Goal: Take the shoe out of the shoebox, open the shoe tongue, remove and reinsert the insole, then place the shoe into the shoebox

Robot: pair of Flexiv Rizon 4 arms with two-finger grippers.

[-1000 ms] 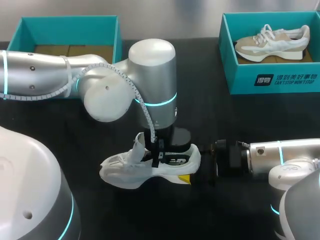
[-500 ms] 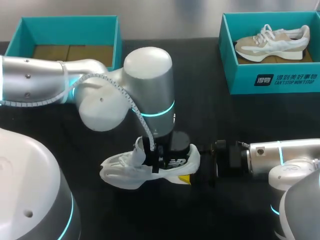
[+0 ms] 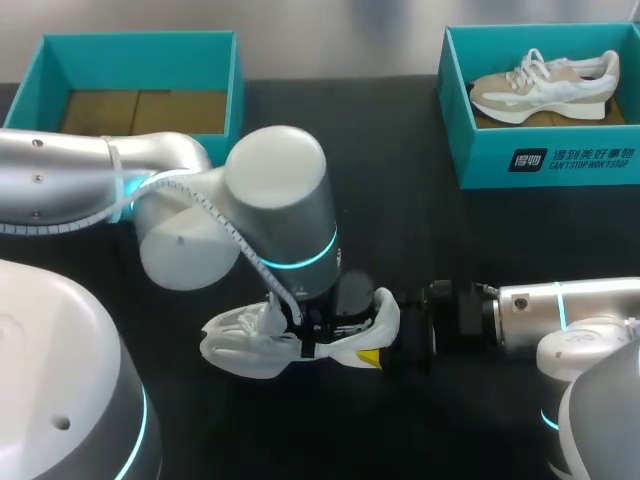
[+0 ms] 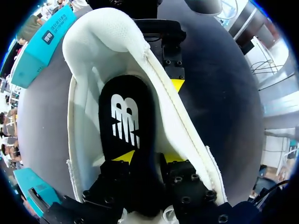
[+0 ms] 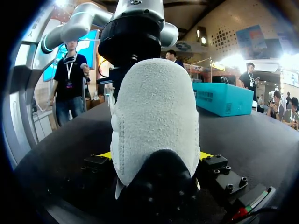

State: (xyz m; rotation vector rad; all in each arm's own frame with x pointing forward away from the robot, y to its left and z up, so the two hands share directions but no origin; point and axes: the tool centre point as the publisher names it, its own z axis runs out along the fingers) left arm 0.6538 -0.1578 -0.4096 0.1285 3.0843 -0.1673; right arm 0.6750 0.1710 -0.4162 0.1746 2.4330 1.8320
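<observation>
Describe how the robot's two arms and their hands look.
The left arm and right arm have rounded silver casings with glowing cyan joint rings. A white ribbed cable loops along the left one. The left hand and right hand are black bolted blocks with yellow fingertips.

the head camera looks down from above and behind onto the whole worktop (image 3: 400,130), fairly far off. the left wrist camera points straight down into the white shoe (image 4: 107,42), very close. the right wrist camera sits low, seemingly near worktop level, facing the shoe's heel at close range. all three share that shoe.
</observation>
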